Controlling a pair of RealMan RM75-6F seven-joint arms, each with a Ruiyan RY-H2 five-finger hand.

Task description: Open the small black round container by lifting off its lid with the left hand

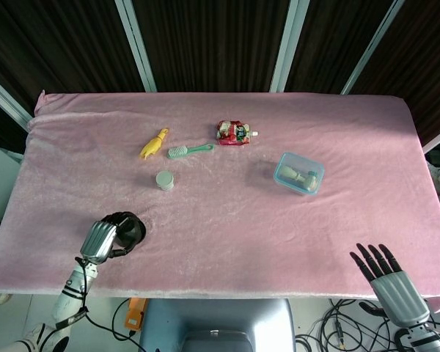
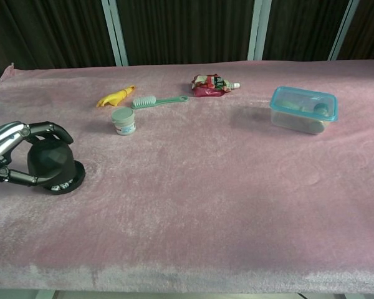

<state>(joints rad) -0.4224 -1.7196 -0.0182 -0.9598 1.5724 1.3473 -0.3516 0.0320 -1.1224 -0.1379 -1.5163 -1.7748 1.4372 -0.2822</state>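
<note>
Near the table's edge, left hand (image 2: 15, 152) grips lid (image 2: 50, 161)

Colours on a pink tabletop (image 1: 227, 213) w/ dark brown panels behind.
Plush pink cloth throughout. Black round container (image 2: 52, 165); silver-grey left hand (image 1: 101, 240) w/ black fingers (image 2: 47, 129); right hand (image 1: 390, 281) same silver and black. Yellow toy (image 1: 154, 143), mint-green brush (image 1: 189, 150), pale grey-green jar (image 1: 164, 180) w/ white label, red-and-white pouch (image 1: 235, 133), clear box (image 1: 299, 173) w/ blue rim.
</note>
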